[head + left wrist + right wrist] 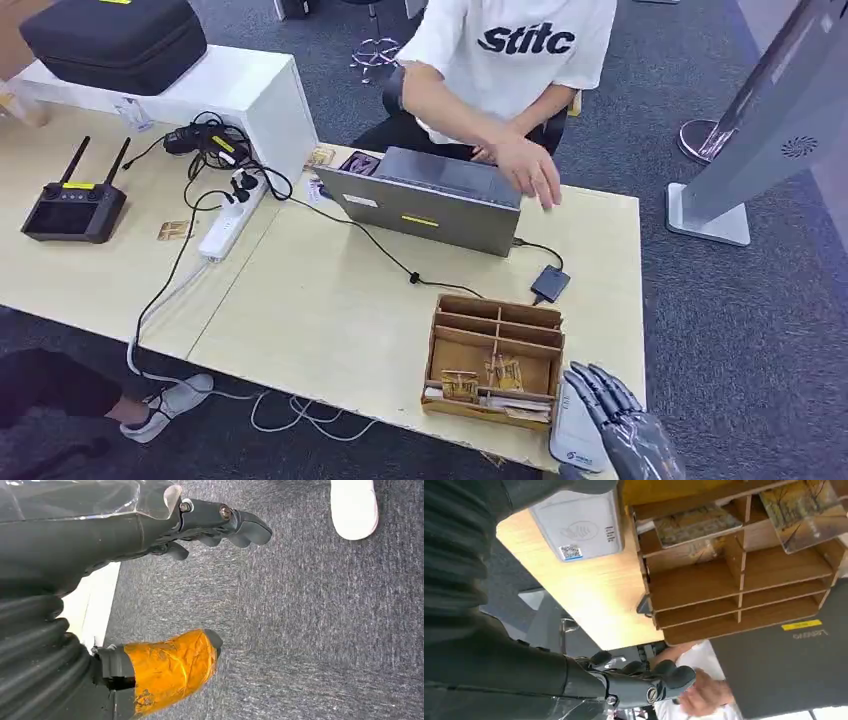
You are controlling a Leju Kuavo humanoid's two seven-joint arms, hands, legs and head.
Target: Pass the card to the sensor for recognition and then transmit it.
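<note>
Two cards (480, 378) were seen standing in the organizer (495, 322), at nine o'clock from the empty, spread right robot hand (620, 425) beside the sensor (576, 432); a divider could be snagged, tipping it.

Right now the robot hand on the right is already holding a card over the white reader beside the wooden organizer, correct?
Not quite. The right robot hand is over the white reader beside the wooden organizer, but it holds nothing; the head view shows the cards in the organizer.
</note>
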